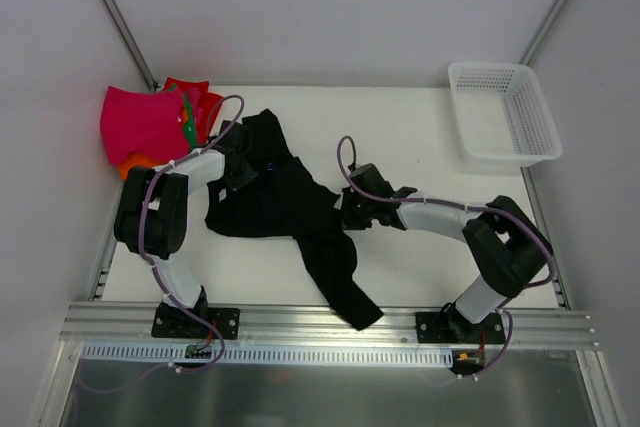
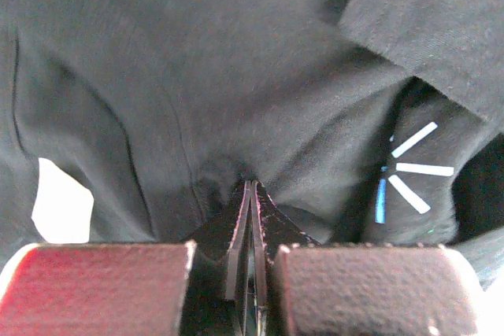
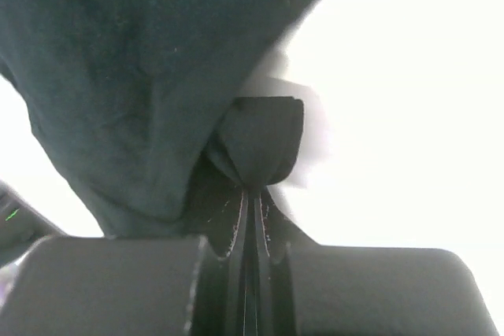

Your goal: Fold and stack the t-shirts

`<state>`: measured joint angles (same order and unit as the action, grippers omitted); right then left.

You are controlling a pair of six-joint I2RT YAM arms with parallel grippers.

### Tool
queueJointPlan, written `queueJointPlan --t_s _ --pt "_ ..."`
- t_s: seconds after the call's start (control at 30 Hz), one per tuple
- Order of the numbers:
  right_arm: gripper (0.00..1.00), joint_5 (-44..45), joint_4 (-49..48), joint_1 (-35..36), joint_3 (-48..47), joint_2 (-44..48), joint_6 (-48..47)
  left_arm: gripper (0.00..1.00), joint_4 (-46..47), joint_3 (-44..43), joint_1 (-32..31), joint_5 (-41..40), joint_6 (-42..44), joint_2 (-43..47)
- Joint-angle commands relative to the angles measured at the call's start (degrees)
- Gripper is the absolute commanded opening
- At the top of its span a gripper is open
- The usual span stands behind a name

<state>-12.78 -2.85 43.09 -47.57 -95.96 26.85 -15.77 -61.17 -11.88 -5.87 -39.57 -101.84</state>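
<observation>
- Your left fingers (image 2: pixel 250 194) are clamped on a pinched fold of the black shirt (image 1: pixel 285 202). In the left wrist view the cloth bunches right at the tips.
- Your right fingers (image 3: pixel 250 194) are closed too, on a small tuck at the shirt's right edge. Bare table (image 1: pixel 420 137) shows just beyond them.
- The shirt lies crumpled mid-table between the two arms. Its long axis runs diagonally from back left to front right, and a narrow tail reaches the rail (image 1: pixel 300 319) at the near edge.
- The relation that matters is that the two grips sit on opposite sides of the bulk, left on the back-left part and right on the right side. The tail trails toward you from below the right fingers. Judging from that, you spread the shirt by drawing the grips apart sideways, and the tail will drag behind.
- The pile (image 1: pixel 150 127) of folded shirts sits in the back-left corner, magenta on top, with orange, red and a bit of green showing. It is just behind the left fingers, so the left arm is the nearer one for stacking.
- The basket (image 1: pixel 500 112) stands back right, well apart from the shirt.
- You cannot tell which part of the shirt each grip has, whether hem, sleeve or shoulder. No neck opening is visible.
- The left arm covers the shirt's left edge from above.
- A small white and blue mark (image 2: pixel 409 171) shows in the left wrist view, and what it belongs to is unclear.
- The right wrist view is washed out past the cloth.
</observation>
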Motion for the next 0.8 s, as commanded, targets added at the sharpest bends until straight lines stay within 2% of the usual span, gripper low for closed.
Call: queueJointPlan --t_s 0.0,0.23,0.47,0.53,0.77 --pt "0.00 18.6 17.8 -1.4 -5.8 8.3 -6.3 0.00 -0.6 1.2 0.5 1.3 1.3 2.6" --pt "0.01 36.2 31.8 -5.4 -11.0 14.8 -9.0 0.00 0.4 1.8 0.7 2.4 1.7 1.8" --pt "0.01 48.5 38.5 -10.1 -15.1 17.5 -11.2 0.00 0.6 1.1 0.7 4.6 3.0 0.6" --pt "0.00 54.9 41.1 -10.6 -16.8 18.0 -11.5 0.00 0.7 1.0 0.7 5.1 3.1 0.4" --pt "0.00 68.1 43.7 -13.3 -19.2 17.8 -13.1 0.00 0.7 0.8 0.7 5.7 3.9 0.2"
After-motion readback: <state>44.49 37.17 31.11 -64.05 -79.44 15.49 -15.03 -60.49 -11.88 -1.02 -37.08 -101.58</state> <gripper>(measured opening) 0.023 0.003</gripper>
